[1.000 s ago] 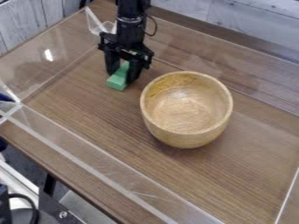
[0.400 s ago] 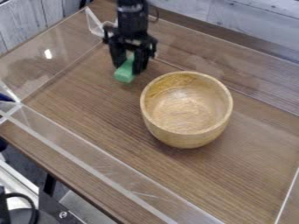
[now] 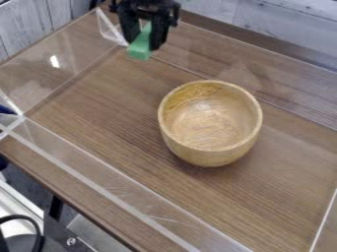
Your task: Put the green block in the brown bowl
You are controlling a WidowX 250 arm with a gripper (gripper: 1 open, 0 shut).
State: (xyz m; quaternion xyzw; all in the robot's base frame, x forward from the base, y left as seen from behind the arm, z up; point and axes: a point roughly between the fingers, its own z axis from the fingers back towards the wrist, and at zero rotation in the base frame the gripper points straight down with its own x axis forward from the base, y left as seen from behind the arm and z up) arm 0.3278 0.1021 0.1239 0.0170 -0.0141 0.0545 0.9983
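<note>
At the top of the camera view my gripper (image 3: 142,41) hangs above the table, pointing down, with its black fingers shut on the green block (image 3: 137,46). The block's bright green lower end sticks out below the fingers, clear of the wood. The brown bowl (image 3: 211,121), round and light wooden, stands on the table to the lower right of the gripper, with nothing inside it. The arm above the gripper runs out of the frame.
A clear acrylic wall (image 3: 53,59) rims the wooden table (image 3: 105,128) on the left and front. Grey planks lie behind the far edge.
The gripper has risen from the table surface with the green block in its fingers. In the picture it moved upward and slightly right. The bowl stayed put.
</note>
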